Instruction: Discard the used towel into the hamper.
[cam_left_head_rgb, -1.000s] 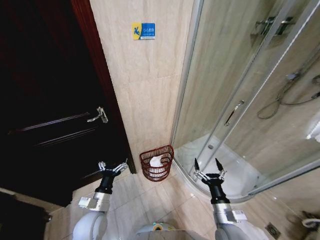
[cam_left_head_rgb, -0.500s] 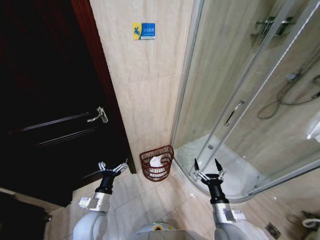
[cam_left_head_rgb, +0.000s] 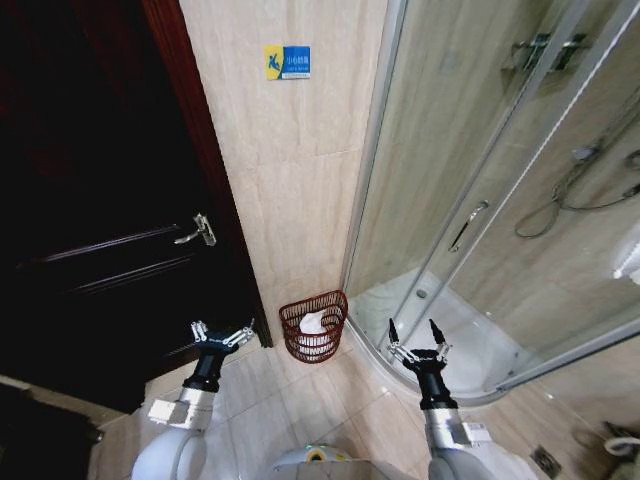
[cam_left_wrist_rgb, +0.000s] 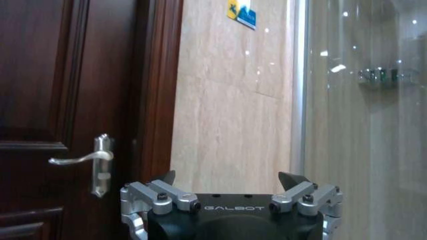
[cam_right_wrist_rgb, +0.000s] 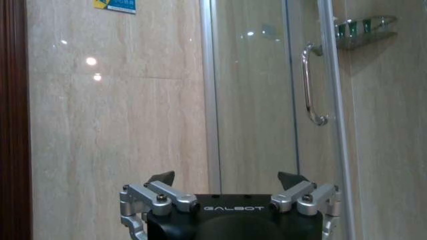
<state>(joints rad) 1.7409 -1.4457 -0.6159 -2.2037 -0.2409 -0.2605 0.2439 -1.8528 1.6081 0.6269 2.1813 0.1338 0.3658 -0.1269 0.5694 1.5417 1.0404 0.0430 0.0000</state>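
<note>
The hamper (cam_left_head_rgb: 313, 327) stands on the floor against the wall with the towel (cam_left_head_rgb: 313, 322) inside; left pincer (cam_left_head_rgb: 222, 333) and right pincer (cam_left_head_rgb: 418, 338) flank it, both spread and empty. Risk: a swinging arm tipping the light hamper

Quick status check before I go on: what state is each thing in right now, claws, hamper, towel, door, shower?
Left claw: open, empty, held up left of the hamper.
Right claw: open, empty, held up right of the hamper.
Hamper: upright on the floor against the wall.
Towel: white, already lying inside the hamper.
Dark door: handle level.
Shower door: appears closed.
</note>
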